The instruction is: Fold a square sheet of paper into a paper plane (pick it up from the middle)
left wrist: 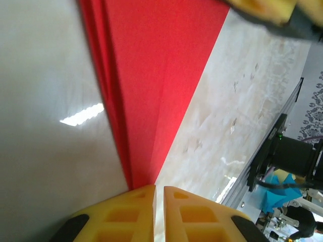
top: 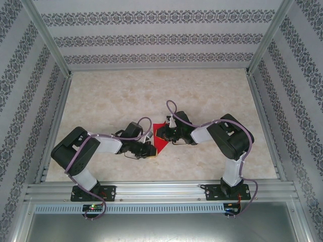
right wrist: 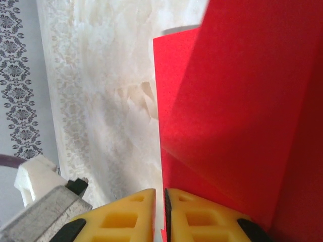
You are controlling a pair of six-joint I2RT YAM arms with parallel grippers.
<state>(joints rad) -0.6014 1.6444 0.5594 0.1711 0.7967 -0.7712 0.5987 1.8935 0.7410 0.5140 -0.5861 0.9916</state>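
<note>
Pressed almost together at the left gripper (left wrist: 159, 190), its blocky yellow fingers (left wrist: 126, 214) at the narrow pointed end of a thin, bright red, creased sheet of paper (left wrist: 151, 75). Squeezed just as close at the right gripper (right wrist: 160, 192), yellow fingers at an edge of the same paper (right wrist: 242, 101), with overlapping red layers spreading away from the tips. Viewed from above: left gripper (top: 150, 151) at the paper's near-left corner, right gripper (top: 158, 134) at its far side, tips turned toward each other with the paper (top: 162, 143) between them. Underneath, a pale marbled tabletop (top: 151, 96); hard to tell whether lifted clear of it or resting on it. Placed roughly midway across, nearer the front than the back. Further out, a silver aluminium frame rail (top: 161, 190) along the near edge and grey-patterned wallpaper walls (top: 151, 35) on three sides.
</note>
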